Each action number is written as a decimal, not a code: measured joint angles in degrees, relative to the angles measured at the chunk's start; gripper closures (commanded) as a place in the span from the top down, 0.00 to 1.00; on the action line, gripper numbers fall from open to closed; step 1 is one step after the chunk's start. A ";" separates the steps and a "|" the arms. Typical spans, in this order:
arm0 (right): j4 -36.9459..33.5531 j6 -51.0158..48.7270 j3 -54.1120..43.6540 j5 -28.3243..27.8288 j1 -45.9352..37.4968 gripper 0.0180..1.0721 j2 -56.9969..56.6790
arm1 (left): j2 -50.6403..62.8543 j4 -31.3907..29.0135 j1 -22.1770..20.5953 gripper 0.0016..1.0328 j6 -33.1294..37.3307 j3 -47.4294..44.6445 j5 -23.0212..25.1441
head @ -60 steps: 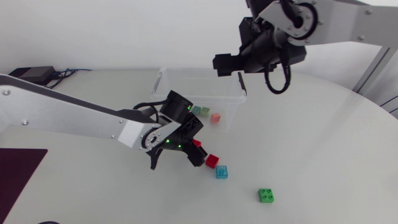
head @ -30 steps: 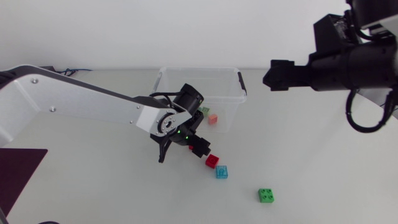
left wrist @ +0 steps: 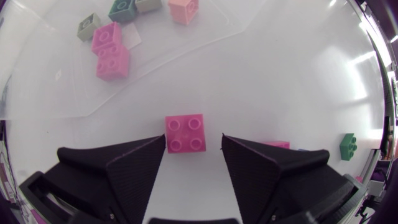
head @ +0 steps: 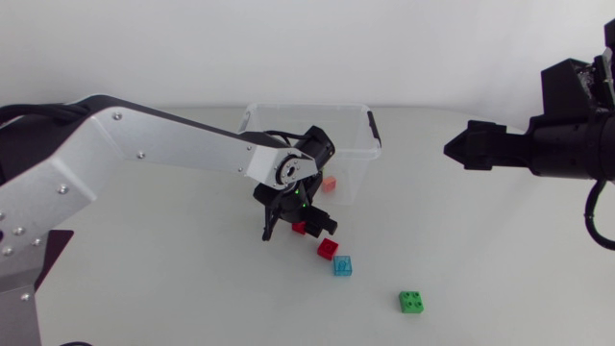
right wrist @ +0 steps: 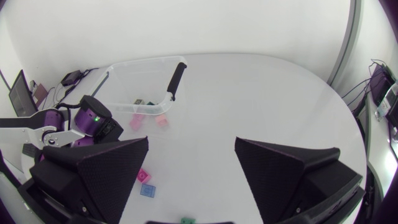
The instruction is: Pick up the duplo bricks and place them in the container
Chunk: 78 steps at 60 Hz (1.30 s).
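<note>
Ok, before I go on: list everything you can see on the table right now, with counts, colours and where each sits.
container: one, clear with black handles, far middle of the table.
bricks in the container: at least five; pink, salmon, teal, grey-green, beige; on its floor.
red brick at the claw: one, on the table between the left claw's fingers, with a gap on one side.
second red brick: one, on the table just to the near right of that claw.
blue brick: one, beside the second red brick.
green brick: one, alone at the near right.
left claw: black, open, low in front of the container.
right claw: black, open, empty, raised at the right.
</note>
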 measured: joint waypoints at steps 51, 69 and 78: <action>-10.71 -7.32 -7.65 -6.99 0.04 0.95 -4.76 | -4.52 -2.67 1.27 0.14 -2.47 -4.85 0.46; -13.68 -5.73 -7.72 -8.02 2.99 0.95 16.17 | -25.51 -3.08 1.22 0.14 0.55 -9.64 0.48; -14.93 -3.08 -7.72 -7.15 7.10 0.95 26.01 | -31.76 0.74 1.49 0.14 2.51 -9.64 0.72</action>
